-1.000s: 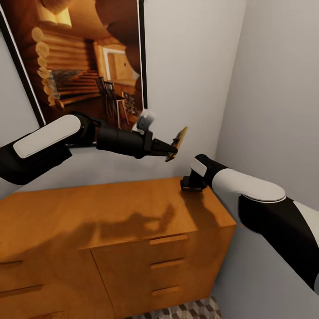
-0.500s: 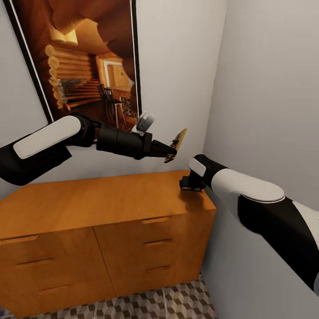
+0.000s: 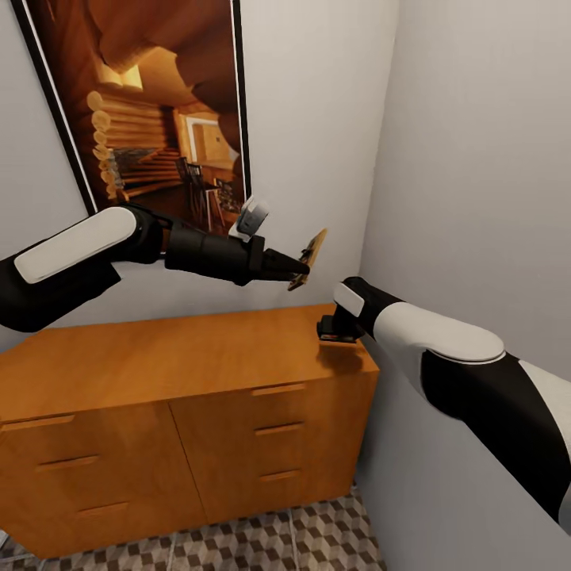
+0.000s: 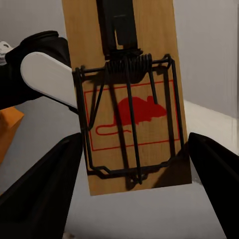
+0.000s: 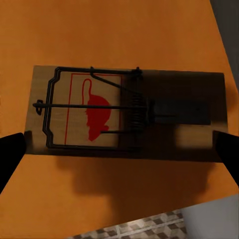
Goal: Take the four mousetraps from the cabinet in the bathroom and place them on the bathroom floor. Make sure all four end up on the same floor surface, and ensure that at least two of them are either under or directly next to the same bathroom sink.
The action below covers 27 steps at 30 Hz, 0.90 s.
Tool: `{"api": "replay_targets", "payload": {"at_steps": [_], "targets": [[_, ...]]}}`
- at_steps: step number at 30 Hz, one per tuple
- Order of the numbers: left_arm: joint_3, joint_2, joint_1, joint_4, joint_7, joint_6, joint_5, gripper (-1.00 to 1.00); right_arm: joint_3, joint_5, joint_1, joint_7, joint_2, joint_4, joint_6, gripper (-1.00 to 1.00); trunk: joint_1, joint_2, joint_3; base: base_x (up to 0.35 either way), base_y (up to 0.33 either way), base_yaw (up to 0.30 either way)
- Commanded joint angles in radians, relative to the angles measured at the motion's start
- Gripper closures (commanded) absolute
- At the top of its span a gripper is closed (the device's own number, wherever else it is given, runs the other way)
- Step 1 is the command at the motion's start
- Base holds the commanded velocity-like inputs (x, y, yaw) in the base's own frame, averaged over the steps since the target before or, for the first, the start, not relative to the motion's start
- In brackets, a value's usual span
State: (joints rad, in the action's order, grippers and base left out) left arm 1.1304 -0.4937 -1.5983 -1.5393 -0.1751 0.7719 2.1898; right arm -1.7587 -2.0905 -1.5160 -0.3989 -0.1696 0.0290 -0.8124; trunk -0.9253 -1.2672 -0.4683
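Observation:
My left gripper [image 3: 295,270] is shut on one mousetrap [image 3: 311,255], a tan board with a wire spring. It holds the trap tilted on edge in the air above the orange-brown cabinet [image 3: 159,357]. In the left wrist view this mousetrap [image 4: 149,30] shows a red mouse print between the dark fingers [image 4: 45,194]. My right gripper [image 3: 333,331] hovers over the cabinet's right end, shut on a second mousetrap [image 5: 124,114]. That trap is held flat, just above the cabinet top [image 5: 119,30], where its shadow falls. The cube-patterned bathroom floor [image 3: 301,539] lies in front of the cabinet. The sink is out of view.
A large framed picture [image 3: 159,119] of a log cabin interior hangs on the wall behind the cabinet. A grey side wall [image 3: 476,198] stands close on the right, against the cabinet's end. The cabinet front has drawers with bar handles [image 3: 277,428].
The whole view has pulled back and tilted, so the cabinet looks smaller and more tiled floor shows. Both arms keep their pose, each with its mousetrap.

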Motion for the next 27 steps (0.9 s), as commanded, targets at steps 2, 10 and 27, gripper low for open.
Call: {"api": "replay_targets", "payload": {"at_steps": [2,10,27], "targets": [[0.015,-0.006,-0.002,-0.001,-0.007,-0.004,0.017,1.0,-0.004,-0.011,-0.001,-0.009,0.001,0.002,-0.001,1.0,0.0,-0.001,-0.001,0.0,0.0,0.0],[0.057,-0.007,-0.002,-0.001,-0.005,-0.006,0.013,1.0,-0.004,-0.012,-0.001,-0.009,0.001,0.002,0.023,1.0,0.0,-0.001,-0.001,-0.284,-0.062,0.0],[0.128,-0.105,-0.002,-0.001,-0.003,-0.011,0.011,1.0,-0.003,-0.014,-0.001,-0.009,0.002,0.034,0.031,1.0,0.0,-0.001,-0.001,-0.329,-0.004,0.0]]}}
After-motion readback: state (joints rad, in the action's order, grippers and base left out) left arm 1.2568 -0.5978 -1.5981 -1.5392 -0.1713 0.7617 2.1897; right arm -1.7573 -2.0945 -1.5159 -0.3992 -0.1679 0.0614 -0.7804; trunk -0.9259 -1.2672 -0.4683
